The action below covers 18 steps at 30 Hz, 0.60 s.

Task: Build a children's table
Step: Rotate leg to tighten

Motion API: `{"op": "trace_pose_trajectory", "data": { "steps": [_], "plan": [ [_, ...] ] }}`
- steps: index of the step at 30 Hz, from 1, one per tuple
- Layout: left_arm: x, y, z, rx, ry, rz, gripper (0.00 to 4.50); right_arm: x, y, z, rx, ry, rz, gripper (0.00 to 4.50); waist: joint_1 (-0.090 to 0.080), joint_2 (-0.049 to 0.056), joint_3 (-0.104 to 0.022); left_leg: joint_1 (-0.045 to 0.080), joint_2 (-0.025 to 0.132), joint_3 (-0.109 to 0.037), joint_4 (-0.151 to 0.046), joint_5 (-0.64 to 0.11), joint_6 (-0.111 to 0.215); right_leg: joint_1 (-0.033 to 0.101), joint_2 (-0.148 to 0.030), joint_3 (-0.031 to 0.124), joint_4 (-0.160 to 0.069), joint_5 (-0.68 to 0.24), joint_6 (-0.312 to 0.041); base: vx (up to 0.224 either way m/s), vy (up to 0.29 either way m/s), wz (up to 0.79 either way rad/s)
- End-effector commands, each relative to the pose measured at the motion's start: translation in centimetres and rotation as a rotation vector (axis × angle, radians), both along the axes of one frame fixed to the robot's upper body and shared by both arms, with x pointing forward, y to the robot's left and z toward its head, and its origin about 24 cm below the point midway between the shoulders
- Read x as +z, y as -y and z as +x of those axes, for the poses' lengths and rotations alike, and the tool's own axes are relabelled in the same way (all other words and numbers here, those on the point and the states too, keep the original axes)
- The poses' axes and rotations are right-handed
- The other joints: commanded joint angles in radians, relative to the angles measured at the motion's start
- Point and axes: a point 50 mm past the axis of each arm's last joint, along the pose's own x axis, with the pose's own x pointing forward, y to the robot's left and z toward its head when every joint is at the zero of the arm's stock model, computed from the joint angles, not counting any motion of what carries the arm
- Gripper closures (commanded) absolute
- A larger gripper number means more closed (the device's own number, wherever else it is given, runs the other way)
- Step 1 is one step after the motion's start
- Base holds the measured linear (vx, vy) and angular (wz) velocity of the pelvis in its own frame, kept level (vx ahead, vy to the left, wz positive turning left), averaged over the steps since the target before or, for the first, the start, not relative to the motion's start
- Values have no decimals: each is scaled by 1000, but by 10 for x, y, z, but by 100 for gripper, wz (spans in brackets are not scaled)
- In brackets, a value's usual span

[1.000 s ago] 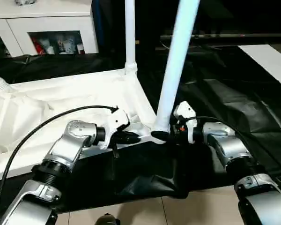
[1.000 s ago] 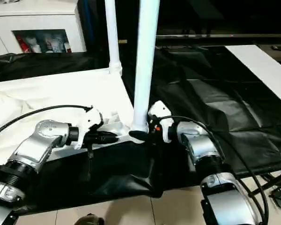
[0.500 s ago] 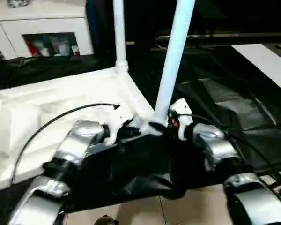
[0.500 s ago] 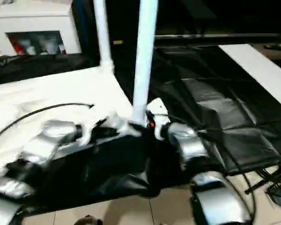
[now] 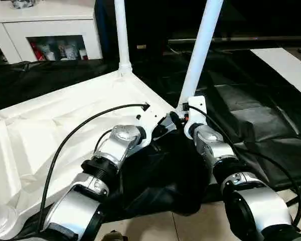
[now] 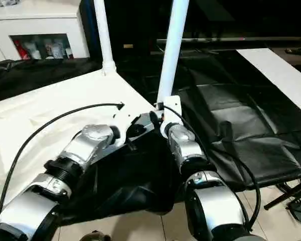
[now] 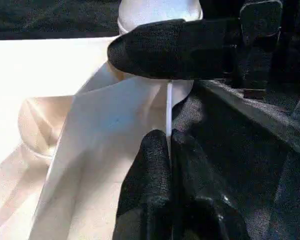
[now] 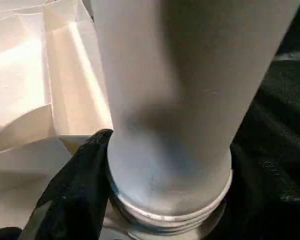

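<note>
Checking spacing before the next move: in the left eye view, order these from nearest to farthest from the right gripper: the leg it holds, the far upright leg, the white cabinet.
1. Held leg, between the right gripper fingers.
2. Far upright leg, at the tabletop's back corner.
3. White cabinet, behind, upper left.

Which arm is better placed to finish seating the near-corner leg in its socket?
The right. Its pincer is clamped around the base of the leg just above the threads, at the tabletop corner. The left pincer is shut on the tabletop's thin rim, so it can only steady the top.
</note>
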Motion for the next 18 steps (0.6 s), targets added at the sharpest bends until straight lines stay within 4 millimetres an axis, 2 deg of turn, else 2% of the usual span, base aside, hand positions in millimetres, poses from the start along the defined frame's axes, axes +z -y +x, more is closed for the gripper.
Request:
{"op": "trace_pose_trajectory", "data": {
  "steps": [1,4,5,7,9,13,15,16,18],
  "plan": [
    [6,-5,5,32,47,-25,450,-5,-12,-5,71,-18,74,107,-3,-2,-76,17,31,-9,-73,-239,18,52,-66,50,-76,-216,-196,0,0,0],
    [5,-8,4,25,46,-24,450,-2,-8,-4,68,7,66,97,-6,-1,-75,15,32,-11,-75,-258,18,53,-67,50,-78,-245,-187,0,0,0],
    [5,-10,4,13,48,-27,450,1,-4,-2,79,28,60,81,-10,-6,-74,14,31,-10,-76,-257,18,53,-66,49,-79,-253,-186,0,0,0],
    [6,-13,2,-17,55,-28,450,5,0,-1,115,50,58,56,-9,-5,-74,15,31,-10,-74,-257,23,53,-67,49,-82,-267,-185,0,0,0],
    [6,-17,0,-58,64,-23,450,9,7,-1,166,70,44,50,-10,-10,-75,13,32,-9,-74,-242,29,55,-68,50,-79,-257,-185,0,0,0],
    [7,-23,-3,-96,71,-18,450,12,15,-3,238,75,18,15,-7,-9,-76,12,33,-8,-71,-198,50,56,-66,50,-72,-205,-204,0,0,0],
    [8,-31,-5,-137,72,-19,450,11,22,-8,362,65,-21,6,-6,-5,-76,14,34,-7,-70,-201,53,54,-65,50,-73,-212,-203,0,0,0],
    [9,-32,-6,-143,72,-20,450,11,24,-9,380,62,-27,6,-4,-7,-76,13,35,-8,-70,-201,56,56,-65,50,-72,-203,-202,0,0,0],
    [12,-40,-11,-214,70,-37,450,10,33,-19,541,40,-90,6,-2,-8,-74,12,36,-7,-70,-208,60,57,-64,49,-74,-209,-202,0,0,0]
  ]
}}
